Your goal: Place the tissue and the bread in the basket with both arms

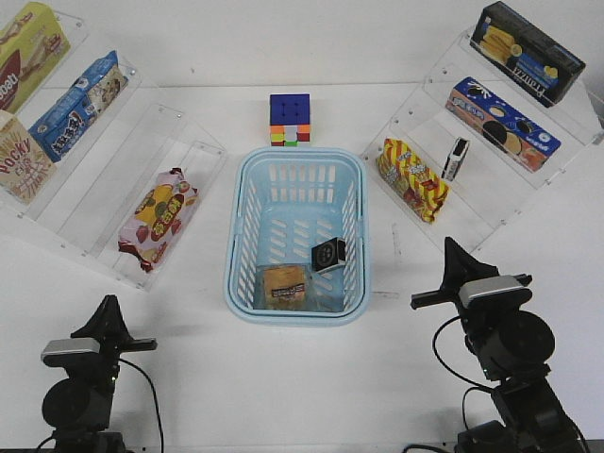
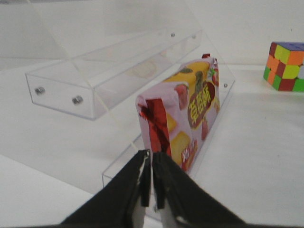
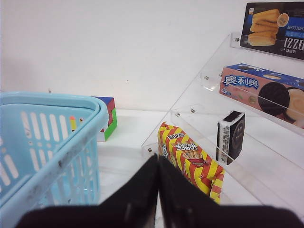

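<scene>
With its fingers pressed together on nothing, the left gripper sits back while the bread and tissue lie in the basket, ahead and inward of it and the equally closed, empty right gripper.

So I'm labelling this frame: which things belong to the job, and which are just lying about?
Job: tissue, bread, both in the basket.

Lying about: Rubik's cube, second tissue pack on the shelf, striped snack bag, pink snack bag, Oreo box.
</scene>
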